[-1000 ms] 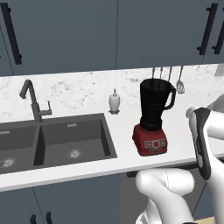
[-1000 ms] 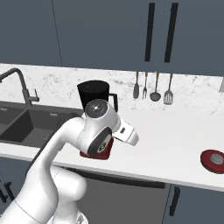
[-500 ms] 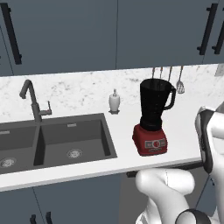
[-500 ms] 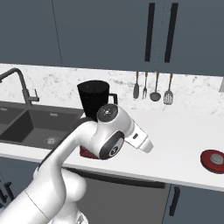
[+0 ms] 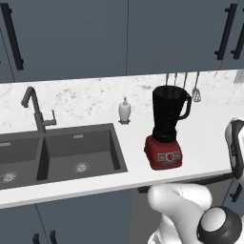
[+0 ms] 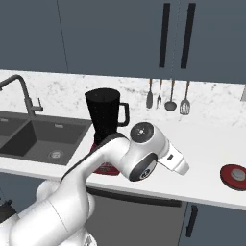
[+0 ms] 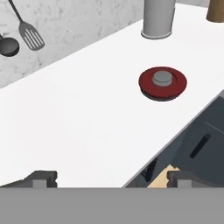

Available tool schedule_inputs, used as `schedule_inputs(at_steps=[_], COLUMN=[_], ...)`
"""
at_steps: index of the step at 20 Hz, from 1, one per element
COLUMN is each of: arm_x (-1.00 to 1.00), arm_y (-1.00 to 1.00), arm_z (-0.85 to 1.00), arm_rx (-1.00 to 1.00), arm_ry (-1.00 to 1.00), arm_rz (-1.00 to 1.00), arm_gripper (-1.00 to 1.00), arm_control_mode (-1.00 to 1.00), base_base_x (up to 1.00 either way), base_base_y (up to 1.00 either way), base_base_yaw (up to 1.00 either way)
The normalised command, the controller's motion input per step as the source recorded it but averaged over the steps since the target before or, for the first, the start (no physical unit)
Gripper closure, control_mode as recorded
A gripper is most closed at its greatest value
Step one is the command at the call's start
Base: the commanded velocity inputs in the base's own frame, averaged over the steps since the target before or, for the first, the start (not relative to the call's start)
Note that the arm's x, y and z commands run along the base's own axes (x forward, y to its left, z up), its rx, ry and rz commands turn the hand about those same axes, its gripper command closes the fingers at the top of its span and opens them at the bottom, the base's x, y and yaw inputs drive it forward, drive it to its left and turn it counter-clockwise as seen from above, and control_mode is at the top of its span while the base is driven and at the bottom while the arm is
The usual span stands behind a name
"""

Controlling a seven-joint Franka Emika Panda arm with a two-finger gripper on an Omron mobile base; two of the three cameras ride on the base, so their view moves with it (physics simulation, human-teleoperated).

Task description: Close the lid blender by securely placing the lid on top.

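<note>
While the lid [image 7: 162, 83] lies flat, white counter [image 7: 78, 127] meets marbled backsplash [image 7: 65, 26]

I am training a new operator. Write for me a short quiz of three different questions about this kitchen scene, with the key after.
1. True or false: the lid already sits on the blender.
2. Multiple choice: what stands between the faucet and the blender? A) a kettle B) a soap dispenser C) a toaster
3. Fill in: in the hand view the end effector is ____, with nothing between its fingertips.

Key:
1. False; the lid lies flat on the counter, far right of the blender, and the jar's top is uncovered.
2. B
3. open
</note>
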Motion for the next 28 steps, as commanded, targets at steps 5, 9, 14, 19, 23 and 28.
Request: schedule_inputs(at_steps=[5, 9, 14, 19, 23, 28], arm_x=[0.00, 0.03, 0.09, 0.19, 0.20, 0.23], arm_y=[-0.48, -0.37, -0.30, -0.28, -0.26, -0.23], arm_z=[-0.10, -0.06, -0.03, -0.01, -0.01, -0.03], arm_rx=[0.01, 0.01, 0.02, 0.05, 0.05, 0.05], arm_ry=[0.00, 0.00, 0.00, 0.02, 0.02, 0.05], arm_rz=[0.00, 0.00, 0.00, 0.00, 0.00, 0.00], arm_gripper=[-1.00, -1.00, -1.00, -1.00, -1.00, -1.00], arm_control_mode=[-1.00, -1.00, -1.00, -1.00, -1.00, -1.00], base_base_x=[0.00, 0.00, 0.00, 0.00, 0.00, 0.00], base_base_y=[0.00, 0.00, 0.00, 0.00, 0.00, 0.00], base_base_yaw=[0.00, 0.00, 0.00, 0.00, 0.00, 0.00])
